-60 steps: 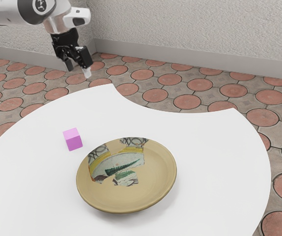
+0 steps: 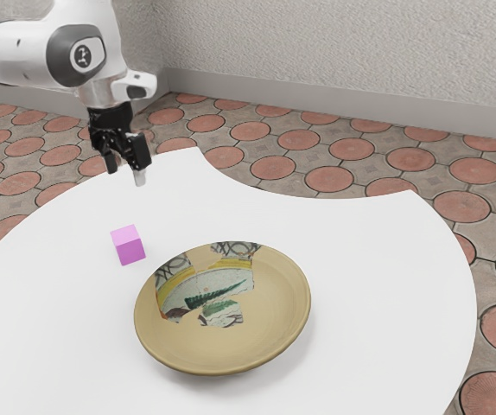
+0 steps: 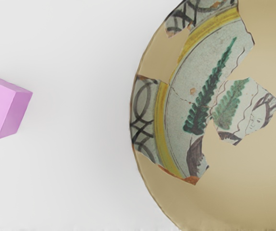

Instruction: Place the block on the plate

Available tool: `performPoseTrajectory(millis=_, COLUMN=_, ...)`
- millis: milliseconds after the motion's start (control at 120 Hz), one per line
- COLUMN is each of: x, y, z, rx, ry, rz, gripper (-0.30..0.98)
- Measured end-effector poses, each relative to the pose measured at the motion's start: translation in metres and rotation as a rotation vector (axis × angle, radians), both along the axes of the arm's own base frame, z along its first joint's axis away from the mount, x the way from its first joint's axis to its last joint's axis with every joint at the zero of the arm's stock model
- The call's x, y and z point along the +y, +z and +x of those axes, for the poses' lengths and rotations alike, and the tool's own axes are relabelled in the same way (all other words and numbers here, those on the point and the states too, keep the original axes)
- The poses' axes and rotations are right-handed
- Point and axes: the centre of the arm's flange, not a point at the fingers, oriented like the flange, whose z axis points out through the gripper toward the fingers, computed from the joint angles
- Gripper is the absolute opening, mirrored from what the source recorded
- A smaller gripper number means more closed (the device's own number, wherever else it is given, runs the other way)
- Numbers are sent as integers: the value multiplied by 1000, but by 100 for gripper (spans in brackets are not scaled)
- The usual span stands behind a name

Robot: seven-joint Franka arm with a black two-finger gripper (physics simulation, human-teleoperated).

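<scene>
Beginning at the upper left of the exterior view, I find my arm (image 2: pixel 23 60) reaching in from the edge of the frame, with the end effector (image 2: pixel 127 175) hanging at its lower end. Condition of the end effector: fingers apart, with a visible gap between them; I judge them well opened. Nothing is held, and neither finger touches the block, the plate or the worktop.

Below it in the frame, left of centre, the block (image 2: pixel 129 245) sits on the white worktop (image 2: pixel 343 251), near the plate but apart from it. It is pink-purple, stands flat on one face and has open surface around it. In the wrist view the block is also seen clear of the rim.

Next to the right, around the lower middle of the exterior view, lies the plate (image 2: pixel 270 324), tan with a patched, painted design. I note no object on it.

Progress: at the approach stage, by my assessment. No part of the placement is complete. Outstanding items are lowering to the block, closing on its sides, lifting, carrying it rightward in the frame and releasing it on the plate. The raised rim calls for adequate clearance during the carry.
</scene>
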Motion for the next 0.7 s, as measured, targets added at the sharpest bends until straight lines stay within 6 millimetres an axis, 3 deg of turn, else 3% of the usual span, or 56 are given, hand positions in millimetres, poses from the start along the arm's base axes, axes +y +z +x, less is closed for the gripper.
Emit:
performPoseTrajectory(millis=225, x=60, y=-67, z=25, rx=24, ry=-120, rz=62, gripper=69)
performPoseTrajectory(millis=475, x=109, y=-140, z=57, rx=28, ry=-282, rz=42, gripper=69)
performPoseTrajectory(millis=700, x=137, y=-174, z=63, rx=3, ry=-364, rz=16, gripper=69)
